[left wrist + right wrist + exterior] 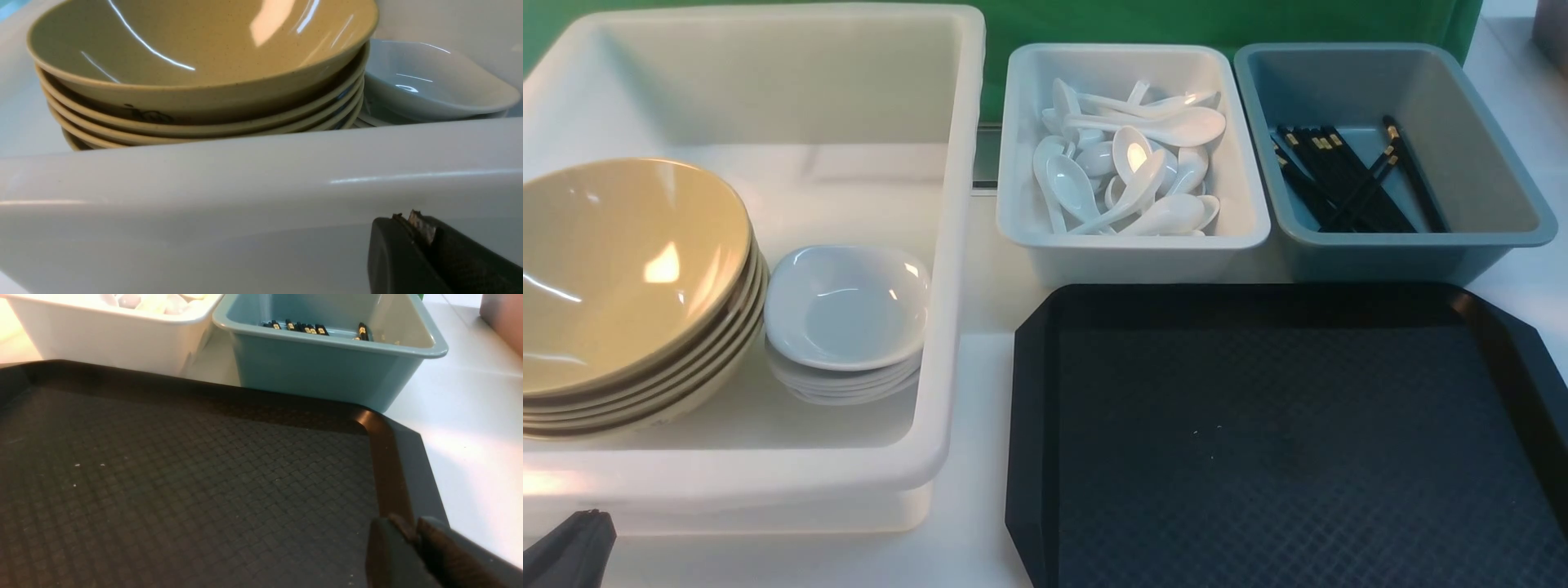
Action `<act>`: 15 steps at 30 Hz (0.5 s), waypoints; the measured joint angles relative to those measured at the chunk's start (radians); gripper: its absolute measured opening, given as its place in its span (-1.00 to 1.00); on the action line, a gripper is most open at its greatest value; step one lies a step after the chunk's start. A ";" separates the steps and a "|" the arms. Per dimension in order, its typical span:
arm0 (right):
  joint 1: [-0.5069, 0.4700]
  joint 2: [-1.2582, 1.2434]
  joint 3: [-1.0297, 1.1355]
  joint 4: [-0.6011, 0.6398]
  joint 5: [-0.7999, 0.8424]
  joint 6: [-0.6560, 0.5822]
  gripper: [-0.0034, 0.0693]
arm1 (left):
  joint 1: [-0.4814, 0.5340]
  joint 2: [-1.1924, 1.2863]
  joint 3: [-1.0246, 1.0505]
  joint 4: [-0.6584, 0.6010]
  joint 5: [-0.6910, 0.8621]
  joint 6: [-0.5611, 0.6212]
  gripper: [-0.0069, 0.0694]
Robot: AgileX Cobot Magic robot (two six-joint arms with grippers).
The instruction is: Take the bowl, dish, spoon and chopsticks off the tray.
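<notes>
Tray with bare floor; tableware sorted into the containers around it.

The bowl is seen on top of a stack in the large white tub, with the dish on a smaller stack just beside it. Spoons are piled in the white bin, chopsticks in the grey-blue bin. The left gripper is closed outside the tub wall; the right gripper is partly open over the tray corner.

Front camera overlooks tray; wrist cameras sit close.
</notes>
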 joint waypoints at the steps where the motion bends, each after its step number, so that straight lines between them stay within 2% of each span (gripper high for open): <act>1: 0.000 0.000 0.000 0.000 0.000 0.000 -0.59 | 0.000 0.000 0.000 0.000 0.000 0.000 -0.84; 15: 0.000 0.000 0.000 0.000 0.000 0.000 -0.55 | 0.000 0.000 0.000 0.000 0.000 0.000 -0.84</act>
